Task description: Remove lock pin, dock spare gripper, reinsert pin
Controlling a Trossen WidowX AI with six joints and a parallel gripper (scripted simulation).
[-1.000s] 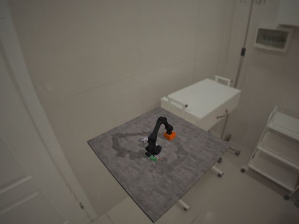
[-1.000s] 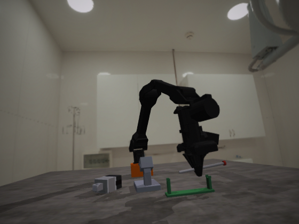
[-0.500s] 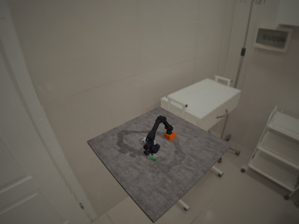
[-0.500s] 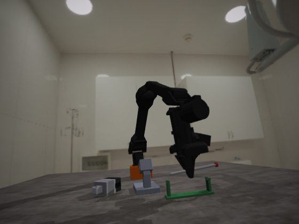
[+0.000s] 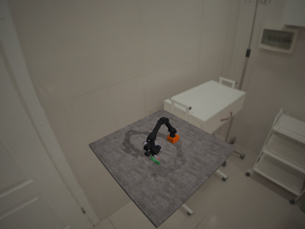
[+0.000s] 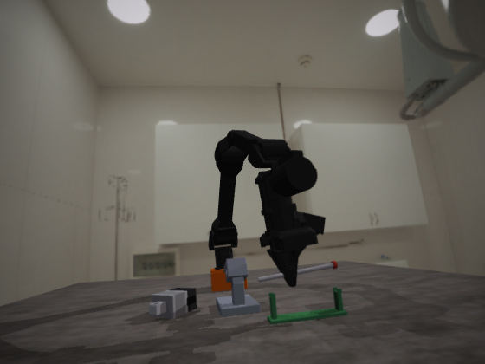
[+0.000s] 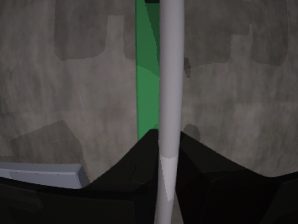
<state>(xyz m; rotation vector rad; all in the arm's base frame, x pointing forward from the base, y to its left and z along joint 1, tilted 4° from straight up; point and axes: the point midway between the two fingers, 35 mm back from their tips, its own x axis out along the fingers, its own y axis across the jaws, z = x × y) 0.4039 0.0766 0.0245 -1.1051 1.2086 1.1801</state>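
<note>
My gripper (image 6: 291, 282) (image 7: 162, 137) is shut on the lock pin (image 6: 312, 269) (image 7: 171, 65), a grey rod with a red head (image 6: 334, 264). The pin is held in the air above the green rack, tilted in the exterior view with its red end higher. The mount's socket (image 6: 236, 269) stands on a grey post and base (image 6: 238, 308), left of the pin's plain end and apart from it. The spare gripper (image 6: 175, 303), a white and black block with a pale spigot (image 6: 157, 308), lies on the table left of the mount.
The green rack (image 6: 307, 316) (image 7: 146, 100) (image 5: 155, 160) has two uprights and stands below the pin. A corner of the mount's base (image 7: 45, 175) shows at the lower left of the wrist view. The arm's orange base block (image 5: 173, 138) (image 6: 218, 280) is behind the mount.
</note>
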